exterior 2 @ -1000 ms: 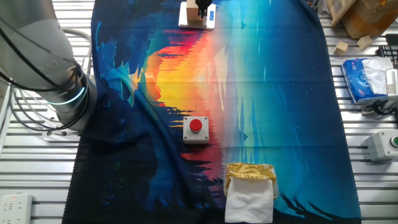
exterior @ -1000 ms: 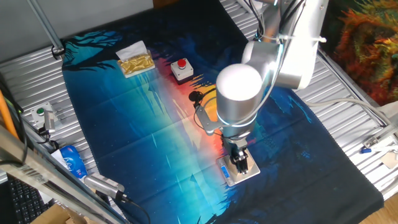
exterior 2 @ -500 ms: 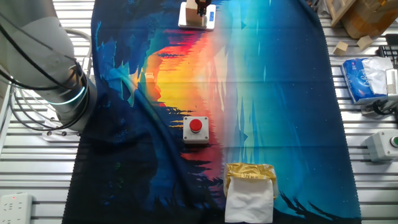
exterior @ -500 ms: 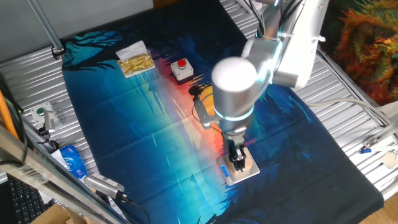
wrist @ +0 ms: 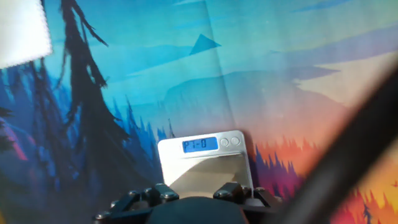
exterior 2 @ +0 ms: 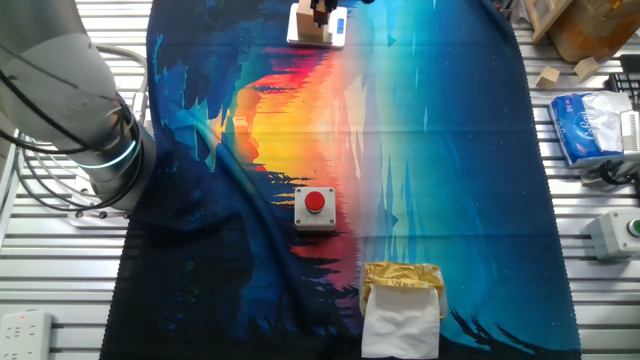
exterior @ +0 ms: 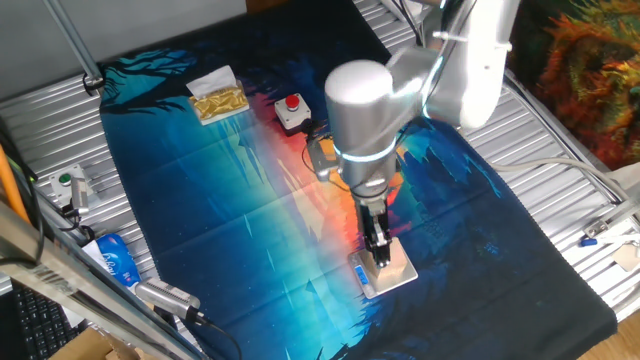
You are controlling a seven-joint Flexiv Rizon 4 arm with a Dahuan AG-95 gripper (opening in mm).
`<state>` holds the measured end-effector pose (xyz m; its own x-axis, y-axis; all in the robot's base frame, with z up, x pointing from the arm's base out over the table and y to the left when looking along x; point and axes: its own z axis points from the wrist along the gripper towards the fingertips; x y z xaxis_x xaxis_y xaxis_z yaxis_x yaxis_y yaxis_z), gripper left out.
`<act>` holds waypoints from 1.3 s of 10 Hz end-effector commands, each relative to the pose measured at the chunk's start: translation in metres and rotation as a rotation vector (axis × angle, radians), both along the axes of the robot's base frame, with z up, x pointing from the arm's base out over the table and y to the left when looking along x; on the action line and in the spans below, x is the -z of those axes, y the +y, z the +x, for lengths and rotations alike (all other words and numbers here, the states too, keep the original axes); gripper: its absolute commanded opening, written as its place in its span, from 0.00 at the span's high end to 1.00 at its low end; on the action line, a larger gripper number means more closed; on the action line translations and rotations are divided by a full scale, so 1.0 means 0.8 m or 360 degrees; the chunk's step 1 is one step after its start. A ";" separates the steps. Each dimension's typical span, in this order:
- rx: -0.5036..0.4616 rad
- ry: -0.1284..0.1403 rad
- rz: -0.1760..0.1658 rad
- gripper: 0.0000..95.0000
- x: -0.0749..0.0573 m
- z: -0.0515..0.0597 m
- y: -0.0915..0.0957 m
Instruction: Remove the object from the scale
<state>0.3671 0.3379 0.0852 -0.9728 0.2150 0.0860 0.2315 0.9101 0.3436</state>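
The scale [exterior: 385, 275] is a small silver-grey plate with a blue display strip, lying on the mat near its front edge. It also shows in the other fixed view [exterior 2: 335, 28] and in the hand view [wrist: 233, 142]. The pale beige object [exterior: 396, 264] sits on its plate, and shows in the other fixed view [exterior 2: 305, 27] and the hand view [wrist: 202, 177]. My gripper [exterior: 377, 252] points down at the object, fingers at its display-side edge. In the hand view only the finger knuckles show at the bottom edge, so the fingertips and their hold are hidden.
A white box with a red button [exterior: 292, 110] and a gold crinkled packet on white paper [exterior: 218, 100] lie at the far side of the mat. A cable loops by the arm [exterior: 320, 170]. Clutter sits on the metal table left of the mat [exterior: 105, 255].
The arm's large elbow joint has swung left and away from the camera, tilting the hand. The gripper has stayed over the scale and the object has not moved.
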 end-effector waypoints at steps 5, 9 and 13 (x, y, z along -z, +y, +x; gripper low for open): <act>-0.0187 -0.0076 -0.0548 0.20 0.001 0.001 0.002; -0.0199 -0.0078 -0.0540 0.20 0.001 0.001 0.002; -0.0135 -0.0074 -0.0543 0.20 0.004 0.002 0.001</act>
<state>0.3675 0.3388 0.0829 -0.9923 0.1219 -0.0211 0.1218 0.9925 0.0039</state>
